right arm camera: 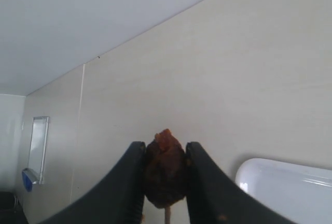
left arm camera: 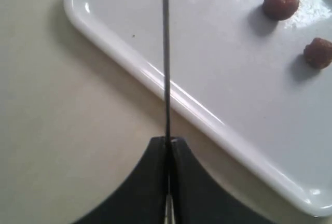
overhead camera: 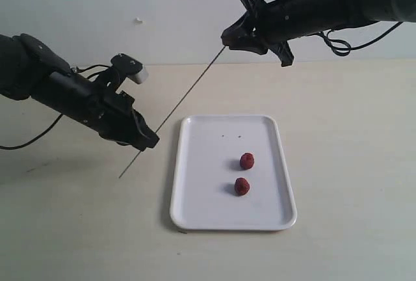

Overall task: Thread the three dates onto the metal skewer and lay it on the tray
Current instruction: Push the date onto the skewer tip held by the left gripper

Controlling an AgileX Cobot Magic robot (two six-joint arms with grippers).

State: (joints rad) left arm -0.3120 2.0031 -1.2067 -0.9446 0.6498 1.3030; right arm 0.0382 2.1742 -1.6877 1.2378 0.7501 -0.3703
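My left gripper (overhead camera: 148,139) is shut on the thin metal skewer (overhead camera: 185,92), which slants up and right toward my right gripper (overhead camera: 227,39). In the left wrist view the skewer (left arm camera: 166,53) runs out from between the closed fingers (left arm camera: 150,182) over the edge of the white tray (left arm camera: 207,115). Raised above the table, my right gripper (right arm camera: 165,154) is shut on one dark red-brown date (right arm camera: 165,175) at the skewer's upper tip. Two more dates (overhead camera: 247,160) (overhead camera: 242,187) lie on the tray (overhead camera: 201,183).
The tray sits on a pale beige table (overhead camera: 351,164) that meets a plain light wall (overhead camera: 162,8) at the back. Black cables hang from both arms.
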